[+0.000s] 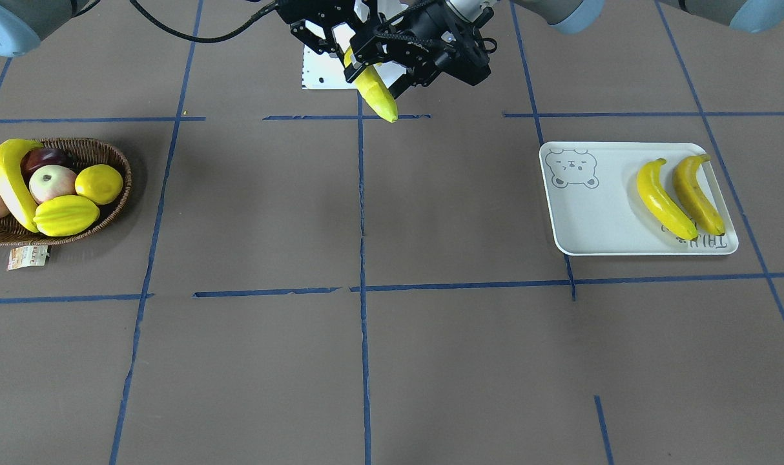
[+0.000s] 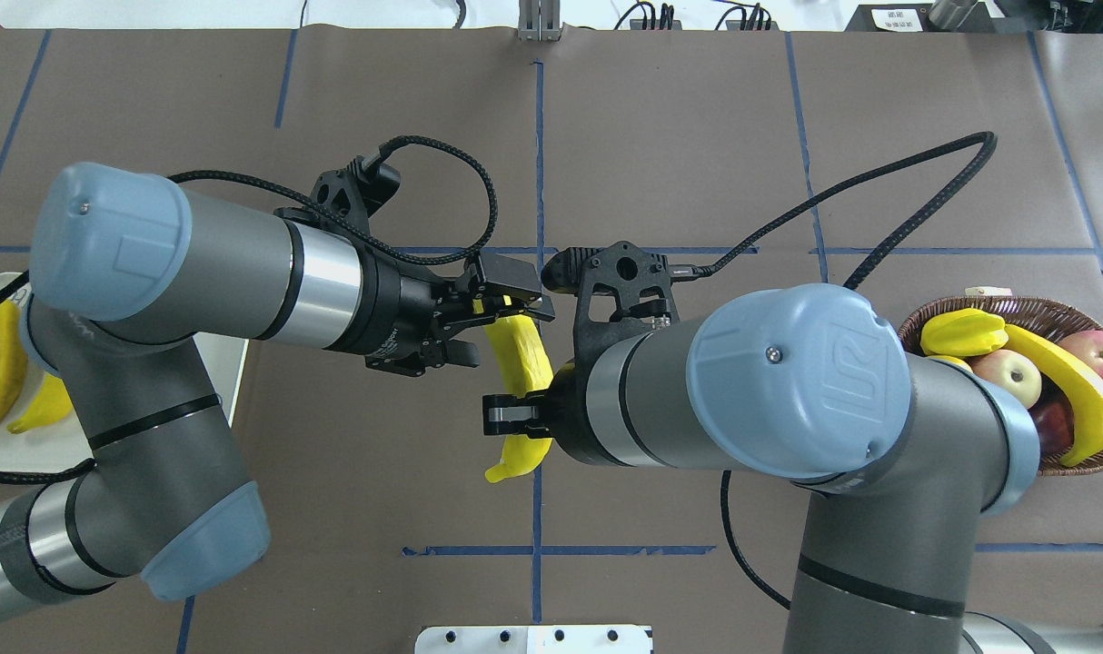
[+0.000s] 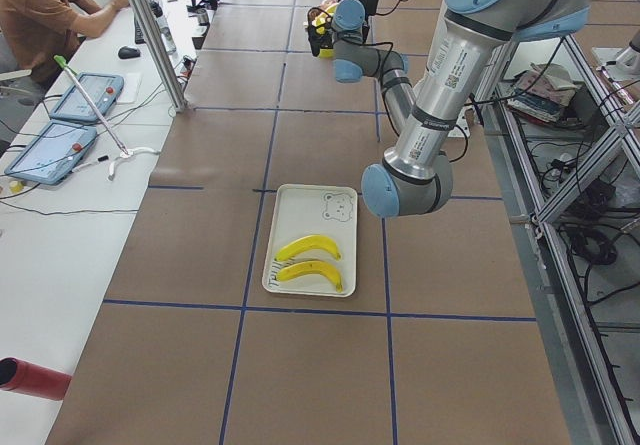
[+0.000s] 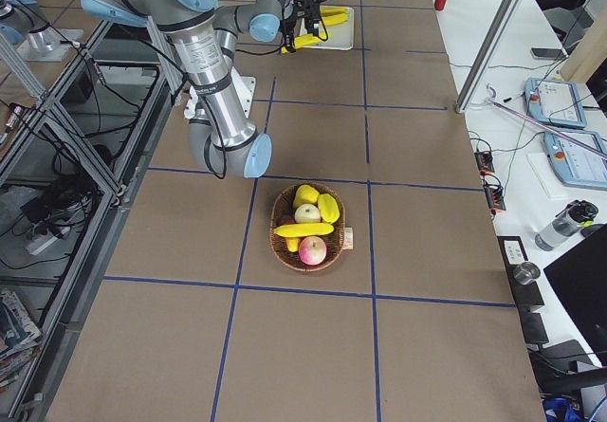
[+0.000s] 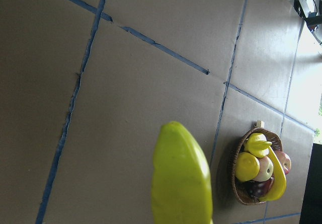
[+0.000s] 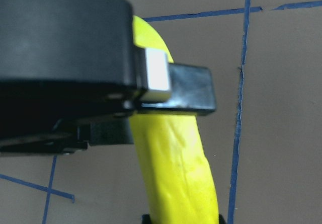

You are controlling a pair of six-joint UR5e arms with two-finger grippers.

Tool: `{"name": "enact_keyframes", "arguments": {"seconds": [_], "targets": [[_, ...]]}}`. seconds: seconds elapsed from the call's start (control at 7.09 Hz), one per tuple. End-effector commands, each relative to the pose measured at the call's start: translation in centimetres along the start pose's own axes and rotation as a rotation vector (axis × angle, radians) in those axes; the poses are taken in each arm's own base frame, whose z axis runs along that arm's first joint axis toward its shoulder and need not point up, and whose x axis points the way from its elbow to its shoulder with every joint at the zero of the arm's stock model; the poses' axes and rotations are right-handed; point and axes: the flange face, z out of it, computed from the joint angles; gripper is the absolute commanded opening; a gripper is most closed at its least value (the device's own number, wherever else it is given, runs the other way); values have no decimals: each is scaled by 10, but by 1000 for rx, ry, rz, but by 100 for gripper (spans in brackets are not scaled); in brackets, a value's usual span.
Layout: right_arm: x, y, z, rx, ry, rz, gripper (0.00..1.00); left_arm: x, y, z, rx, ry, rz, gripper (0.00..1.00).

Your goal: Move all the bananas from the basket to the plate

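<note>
One banana [image 1: 379, 97] hangs in mid-air over the table's middle, near the robot's base, with only my right gripper holding it. My left gripper [image 1: 364, 61] is open at its far part [image 2: 515, 350]. My right gripper [image 2: 518, 421] is shut on its near part, and the tip sticks out below. Another banana [image 1: 11, 181] lies in the wicker basket [image 1: 111, 219], far from both grippers. Two bananas [image 1: 663, 200] [image 1: 699, 194] lie side by side on the white plate [image 1: 592, 219]. The left wrist view shows the held banana [image 5: 181, 178] with the basket [image 5: 236, 183] beyond it.
The basket also holds apples [image 1: 51, 183], a round lemon [image 1: 99, 183] and a ribbed yellow fruit [image 1: 66, 215]; a paper tag [image 1: 27, 256] hangs at its rim. A white mounting plate [image 1: 321, 71] lies under the grippers. Blue tape lines cross the brown table.
</note>
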Motion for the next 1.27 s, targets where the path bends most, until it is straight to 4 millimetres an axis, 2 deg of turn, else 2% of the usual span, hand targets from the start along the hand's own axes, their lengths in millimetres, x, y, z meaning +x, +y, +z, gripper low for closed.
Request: {"name": "enact_keyframes", "arguments": {"seconds": [0.0, 0.14, 0.28, 0.42, 0.56, 0.99, 1.13], "targets": [[0, 1, 1, -1, -2, -1, 1, 1, 1, 0, -2, 1, -3, 68], [1, 1, 1, -1, 0, -1, 3, 0, 2, -1, -4, 2, 9, 17], [1, 2, 0, -1, -2, -1, 4, -2, 3, -2, -11, 0, 20, 0], [1, 2, -1, -1, -7, 0, 25, -3, 2, -2, -11, -2, 19, 0], [-2, 1, -3, 12, -16, 31, 99, -3, 2, -2, -11, -2, 17, 0], [-1, 1, -17, 34, -48, 59, 100, -5, -2, 0, 0, -21, 8, 0], [1, 2, -26, 38, -60, 58, 100, -9, -12, -3, 22, -32, -1, 0]]}}
